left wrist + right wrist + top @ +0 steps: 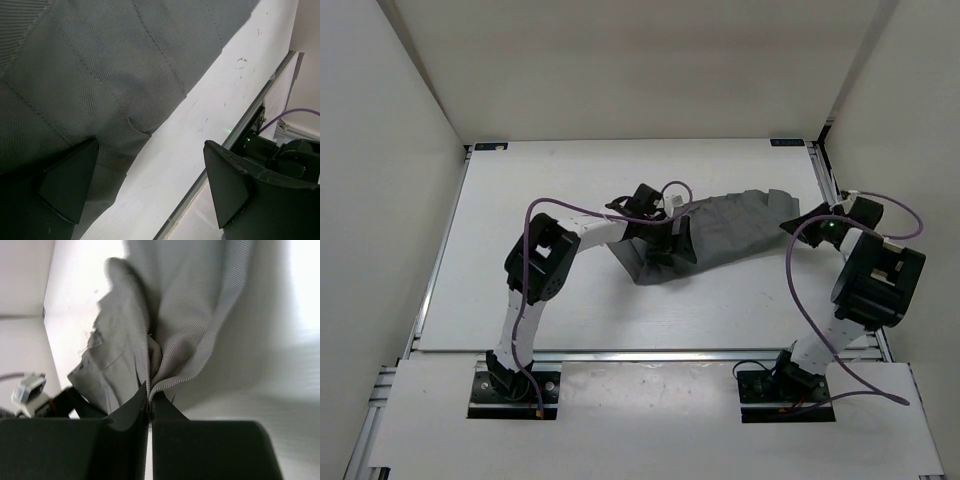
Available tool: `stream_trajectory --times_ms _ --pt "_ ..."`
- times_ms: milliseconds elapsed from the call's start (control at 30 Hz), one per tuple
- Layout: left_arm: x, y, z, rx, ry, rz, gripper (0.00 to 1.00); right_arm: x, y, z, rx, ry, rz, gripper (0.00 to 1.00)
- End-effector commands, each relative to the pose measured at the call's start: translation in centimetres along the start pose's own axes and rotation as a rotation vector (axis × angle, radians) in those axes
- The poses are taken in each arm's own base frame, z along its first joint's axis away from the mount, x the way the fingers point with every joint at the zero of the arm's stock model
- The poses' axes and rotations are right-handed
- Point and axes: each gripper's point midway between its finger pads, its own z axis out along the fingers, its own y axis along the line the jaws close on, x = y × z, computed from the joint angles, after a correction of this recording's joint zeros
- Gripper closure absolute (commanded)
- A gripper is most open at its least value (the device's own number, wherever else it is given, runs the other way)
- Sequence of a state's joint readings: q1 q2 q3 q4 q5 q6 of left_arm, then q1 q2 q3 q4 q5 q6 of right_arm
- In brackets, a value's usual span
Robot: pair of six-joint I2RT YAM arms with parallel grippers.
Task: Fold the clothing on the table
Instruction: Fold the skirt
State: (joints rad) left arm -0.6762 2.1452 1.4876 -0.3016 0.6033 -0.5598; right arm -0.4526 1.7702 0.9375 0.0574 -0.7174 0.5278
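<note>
1. Black wedge-shaped fingers [127,412] of your right gripper [149,396] are pressed tight together. They are clenched on a thin bunched fold at the right-hand edge of the grey garment [200,315], and the cloth fans away from the pinch in soft ridges.
2. Your left gripper [150,165] is released, with its jaws spread wide. One matte black finger [70,182] sits over the garment's cloth and the other is out past the garment's edge, clear of the fabric. You cannot tell from the wrist view whether the first finger touches the cloth.
3. Up close, the garment shows a fine diagonal twill weave. Straight stitched seams run lengthwise through it, and one short corner of fabric juts out at its border.
4. From overhead, the garment lies rumpled in an irregular wedge on the table [540,180]. Your left gripper is at the garment's left end and your right gripper at its right end.
5. Under the garment the table is flat, smooth and white with a few faint scuffs. A thin metal rail [240,135] runs along beyond the garment's far edge.
6. Thin purple cables [800,290] arc in loose loops on either side of the garment.
</note>
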Motion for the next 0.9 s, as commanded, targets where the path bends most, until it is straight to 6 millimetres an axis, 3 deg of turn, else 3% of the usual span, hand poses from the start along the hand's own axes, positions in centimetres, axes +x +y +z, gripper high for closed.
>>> stream_trajectory --times_ms 0,67,133,200,267,300,333,400,500,567,600,667,733,767,867 --pt "-2.2 -0.1 -2.3 -0.028 -0.093 -0.002 0.02 -0.8 4.9 -1.9 -0.127 -0.045 -0.286 1.0" --pt "-2.3 0.6 -2.4 -0.045 -0.113 -0.035 0.01 -0.6 7.2 -3.1 -0.171 -0.066 -0.409 1.0" --pt "-3.1 1.2 -3.1 -0.059 -0.17 -0.065 0.01 1.0 9.5 -3.6 -0.237 -0.032 -0.533 1.0" --pt "-3.7 1.8 -4.1 -0.083 -0.222 -0.089 0.01 1.7 11.2 -4.6 -0.29 -0.023 -0.61 1.0" --pt "-5.0 2.7 -6.5 -0.138 -0.328 -0.086 0.01 3.0 12.7 -5.1 -0.344 0.017 -0.648 1.0" --pt "-4.3 3.7 -6.9 -0.168 -0.337 -0.103 0.01 3.6 13.5 -5.5 -0.378 0.038 -0.675 1.0" --pt "-5.4 3.3 -8.5 -0.178 -0.398 -0.096 0.01 4.1 14.1 -5.8 -0.401 0.058 -0.684 1.0" --pt "-6.2 5.4 -11.2 -0.213 -0.493 -0.166 0.02 5.1 15.0 -6.0 -0.436 0.074 -0.776 0.99" --pt "-5.4 8.3 -13.5 -0.219 -0.547 -0.259 0.02 6.6 16.3 -6.3 -0.464 0.086 -0.881 1.0" --pt "-5.3 9.2 -14.0 -0.248 -0.54 -0.254 0.01 8.0 16.4 -6.0 -0.464 0.114 -0.926 1.0" --pt "-5.3 9.1 -13.9 -0.248 -0.531 -0.243 0.01 8.6 16.9 -6.0 -0.472 0.126 -0.939 1.0" --pt "-6.2 7.6 -13.5 -0.217 -0.532 -0.224 0.01 9.6 16.0 -5.8 -0.443 0.146 -0.933 1.0" --pt "-7.9 4.2 -12.6 -0.159 -0.547 -0.17 0.02 10.3 15.6 -6.0 -0.426 0.155 -0.908 1.0" --pt "-8.5 3.6 -12.4 -0.145 -0.56 -0.163 0.01 10.5 14.9 -6.0 -0.4 0.158 -0.872 1.0" --pt "-9.8 -0.7 -10.5 -0.023 -0.552 -0.146 0.02 11.1 13.2 -6.4 -0.353 0.176 -0.756 1.0"
